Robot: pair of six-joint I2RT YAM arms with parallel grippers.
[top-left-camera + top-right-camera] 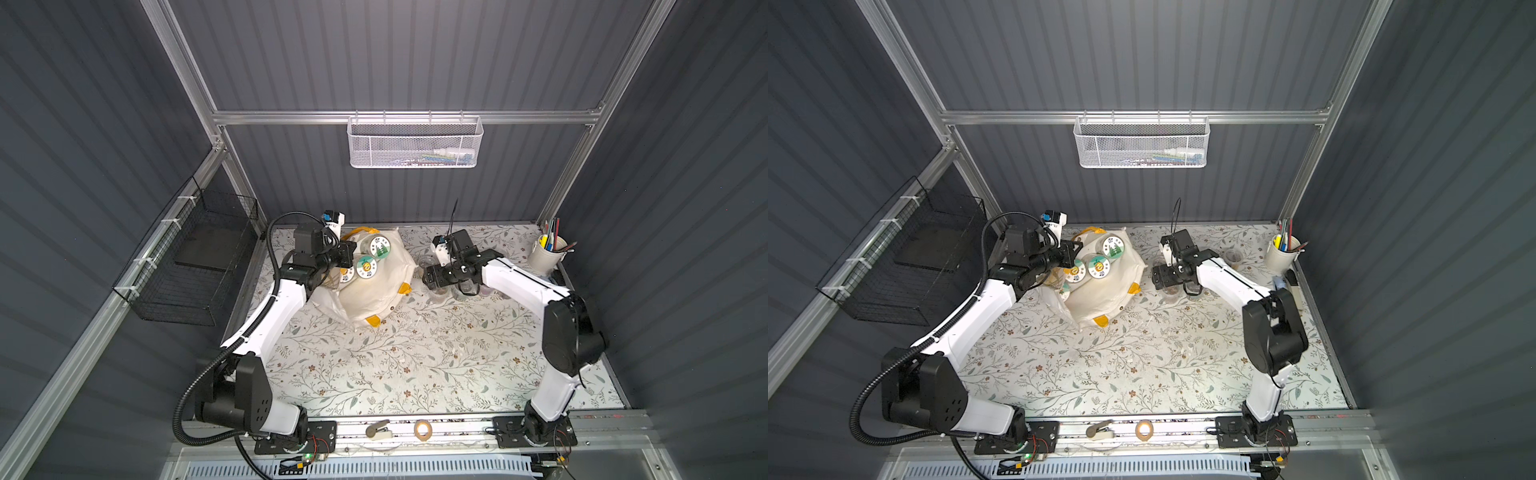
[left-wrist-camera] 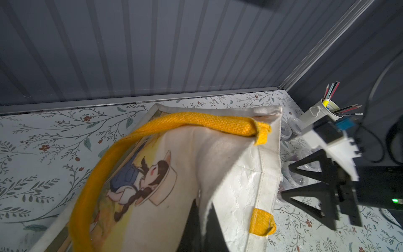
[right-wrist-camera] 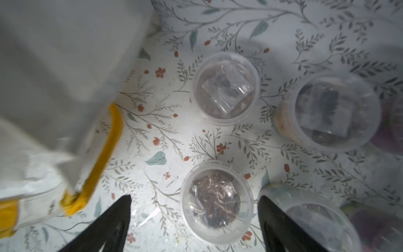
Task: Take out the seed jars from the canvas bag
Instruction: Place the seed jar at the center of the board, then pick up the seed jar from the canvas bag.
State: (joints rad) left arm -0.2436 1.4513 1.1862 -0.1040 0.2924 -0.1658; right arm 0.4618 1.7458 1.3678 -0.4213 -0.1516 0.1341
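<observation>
The bag (image 1: 374, 291) lies slumped on the table (image 1: 415, 365), with the left tool (image 1: 347, 254) pinched shut on its rim. In the bag's mouth sit green-lidded jars (image 1: 379, 245). Beside the bag, on the side away from the left arm, small jars (image 3: 226, 88) stand on the table. The right tool (image 3: 194, 197) gapes wide and empty above these jars.

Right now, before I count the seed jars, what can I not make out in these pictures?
Inside the canvas bag: both top views show only pictured-lid jars at its mouth; the left arm covers part, and anything deeper is hidden.
Small jars: in a top view the right arm covers several.
Purple jar: right wrist view, cut off by the edge, blurred.
Left gripper: in the left wrist view, bag fabric hides its jaws.
</observation>
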